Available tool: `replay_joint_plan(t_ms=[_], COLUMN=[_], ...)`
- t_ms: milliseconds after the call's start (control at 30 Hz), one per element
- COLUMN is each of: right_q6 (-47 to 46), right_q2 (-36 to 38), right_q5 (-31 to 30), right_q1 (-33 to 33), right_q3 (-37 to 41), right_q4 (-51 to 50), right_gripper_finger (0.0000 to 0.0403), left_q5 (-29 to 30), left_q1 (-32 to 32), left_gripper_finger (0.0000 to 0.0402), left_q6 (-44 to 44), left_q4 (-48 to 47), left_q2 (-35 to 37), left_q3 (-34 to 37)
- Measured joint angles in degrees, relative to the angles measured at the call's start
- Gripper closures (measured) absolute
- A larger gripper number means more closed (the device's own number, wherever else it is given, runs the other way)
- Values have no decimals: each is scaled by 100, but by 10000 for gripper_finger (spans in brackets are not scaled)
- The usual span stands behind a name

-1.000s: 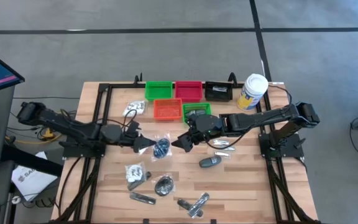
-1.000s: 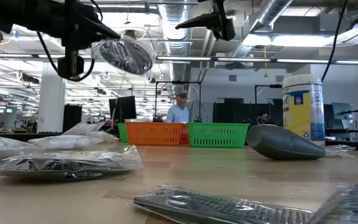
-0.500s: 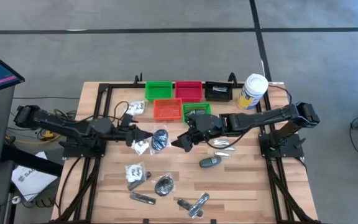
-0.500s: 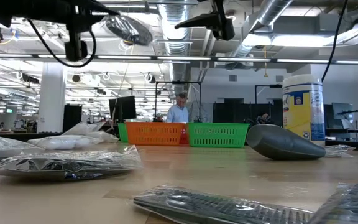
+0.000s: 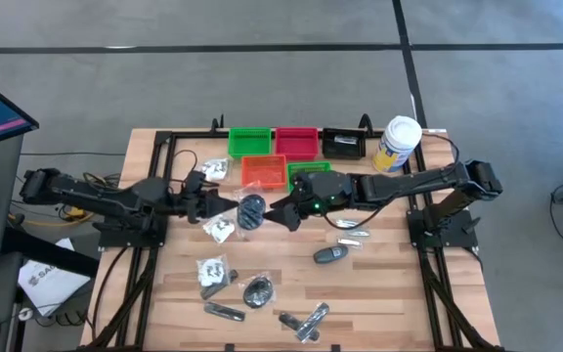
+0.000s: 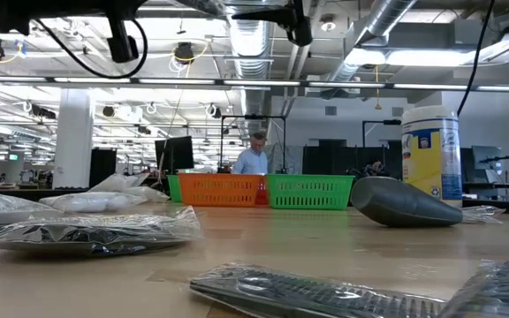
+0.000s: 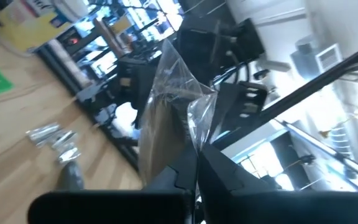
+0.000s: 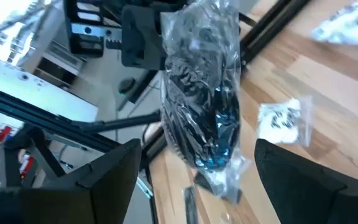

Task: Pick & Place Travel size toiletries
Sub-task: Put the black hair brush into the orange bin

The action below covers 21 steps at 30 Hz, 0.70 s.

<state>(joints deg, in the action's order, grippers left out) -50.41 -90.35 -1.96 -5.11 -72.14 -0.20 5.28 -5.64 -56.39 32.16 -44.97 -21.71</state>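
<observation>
A clear packet with a black round piece (image 5: 250, 210) hangs in the air over the table's middle, with my left gripper (image 5: 225, 205) shut on it. In the left wrist view the packet (image 7: 166, 106) rises past the fingertips. My right gripper (image 5: 280, 213) stands open just right of the packet, facing it, a small gap between them. In the right wrist view the packet (image 8: 204, 93) shows between its two spread fingers. Other toiletries lie on the table: white packets (image 5: 220, 230), silvery tubes (image 5: 352, 230), a dark grey oval (image 5: 330, 255). My left gripper pinches the packet's clear plastic edge (image 7: 194, 140) between its two fingers. The fingers come about level from the table's left. The packet sticks out beyond the fingertips toward my right gripper, lifted clear of the table.
Green (image 5: 249, 143), red (image 5: 296, 143) and black (image 5: 342, 144) trays line the far edge, with orange (image 5: 263, 171) and green (image 5: 309, 174) trays before them. A white canister (image 5: 397, 144) stands far right. More packets (image 5: 213, 272) and tubes (image 5: 306, 321) lie near the front edge.
My left gripper has risen with the packet and tipped upward, so the packet has left the top of the low view. It stays shut on the packet. My right gripper has tipped up a little and stays open.
</observation>
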Motion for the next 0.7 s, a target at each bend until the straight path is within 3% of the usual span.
replay_joint_plan(t_ms=[700], right_q6=[240], right_q2=[2], right_q5=[63], right_q1=[110], right_q3=[0], right_q4=[753], right_gripper_finger=[97], left_q5=[-296], left_q1=[282], left_gripper_finger=[400], left_q6=[65], left_q4=[632], left_q2=[-11], left_q3=[0])
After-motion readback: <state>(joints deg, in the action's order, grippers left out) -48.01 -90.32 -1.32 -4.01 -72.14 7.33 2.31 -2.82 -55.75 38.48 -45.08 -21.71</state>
